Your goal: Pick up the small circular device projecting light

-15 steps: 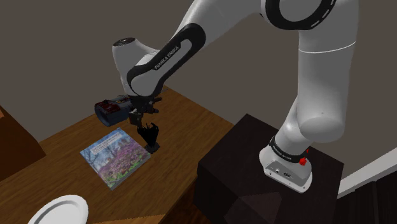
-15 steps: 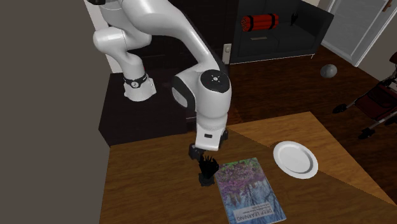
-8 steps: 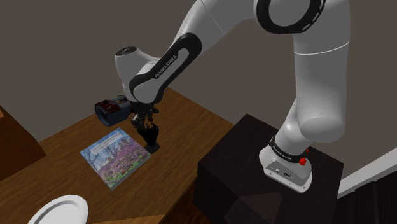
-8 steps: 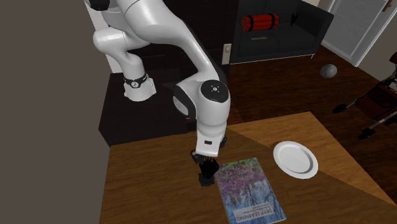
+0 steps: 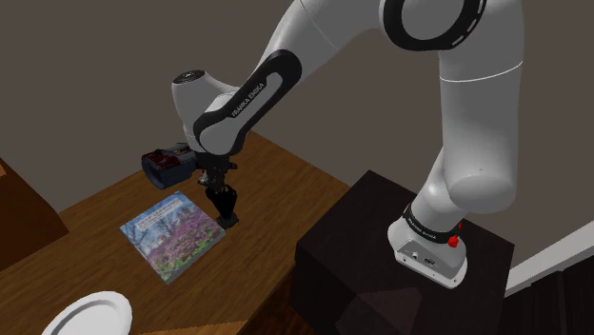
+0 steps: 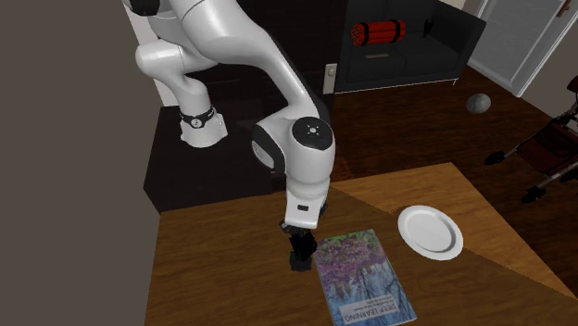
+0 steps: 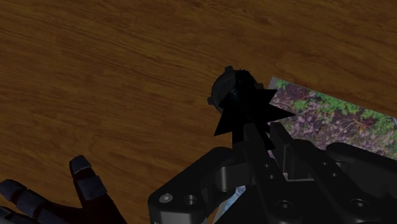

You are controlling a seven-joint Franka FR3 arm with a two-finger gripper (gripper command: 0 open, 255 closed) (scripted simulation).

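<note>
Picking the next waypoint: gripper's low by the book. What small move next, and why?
Probably a short, slow lift straight up as a grip check. The gripper is down at the table, right at the small dark round device beside a corner of the book. Whether the device is clasped I can't tell.

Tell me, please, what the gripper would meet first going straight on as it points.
Most likely the small black circular device just under the gripper, beside the book, though depth is unclear.
</note>
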